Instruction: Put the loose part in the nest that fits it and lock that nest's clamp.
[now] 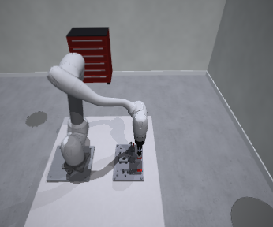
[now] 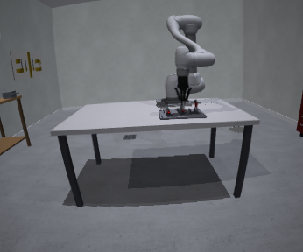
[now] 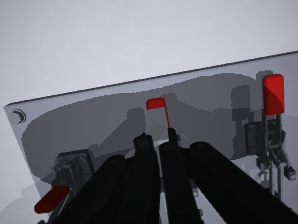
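Note:
The grey fixture plate (image 1: 128, 162) lies on the white table in front of the arm's base; it also shows in the side view (image 2: 182, 114). My gripper (image 3: 158, 121) is shut on a grey part between its fingers. It stands low over the plate, its tips just in front of the middle clamp's red handle (image 3: 156, 104), which stands upright. A second red handle (image 3: 273, 94) stands upright at the right. A third red handle (image 3: 51, 198) lies low at the lower left. A pale piece (image 1: 124, 161) sits on the plate's left half; its seating is too small to tell.
The arm's base plate (image 1: 71, 163) is left of the fixture. A red drawer cabinet (image 1: 90, 54) stands at the back wall. A wooden shelf (image 2: 1, 127) stands at the far left of the room.

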`<state>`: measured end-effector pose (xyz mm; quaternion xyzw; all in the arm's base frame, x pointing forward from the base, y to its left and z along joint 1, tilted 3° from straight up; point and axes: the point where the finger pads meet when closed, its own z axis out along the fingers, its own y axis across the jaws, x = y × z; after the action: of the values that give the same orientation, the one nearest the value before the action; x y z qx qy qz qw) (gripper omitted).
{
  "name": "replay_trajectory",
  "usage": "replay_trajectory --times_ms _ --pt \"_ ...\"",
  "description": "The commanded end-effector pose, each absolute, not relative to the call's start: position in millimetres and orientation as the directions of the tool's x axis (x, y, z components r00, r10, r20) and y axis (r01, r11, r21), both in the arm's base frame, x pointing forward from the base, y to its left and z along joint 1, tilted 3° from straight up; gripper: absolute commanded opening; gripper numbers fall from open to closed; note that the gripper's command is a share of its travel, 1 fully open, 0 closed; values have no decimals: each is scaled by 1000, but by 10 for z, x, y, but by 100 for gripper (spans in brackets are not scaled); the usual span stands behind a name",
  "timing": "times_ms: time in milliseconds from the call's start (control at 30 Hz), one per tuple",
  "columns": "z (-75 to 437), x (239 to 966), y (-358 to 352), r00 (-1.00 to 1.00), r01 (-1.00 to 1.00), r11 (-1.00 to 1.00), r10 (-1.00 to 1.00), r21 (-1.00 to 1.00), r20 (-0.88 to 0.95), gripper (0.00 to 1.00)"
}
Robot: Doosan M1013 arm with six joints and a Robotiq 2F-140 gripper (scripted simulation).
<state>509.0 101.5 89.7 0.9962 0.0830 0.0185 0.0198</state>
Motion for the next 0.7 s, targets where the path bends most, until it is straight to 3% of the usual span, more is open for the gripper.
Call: replay_trajectory --times_ms 0,667 --pt "897 5090 1015 986 165 -985 166 42 34 10" --pt "1152 5080 1024 986 165 -985 166 42 34 10"
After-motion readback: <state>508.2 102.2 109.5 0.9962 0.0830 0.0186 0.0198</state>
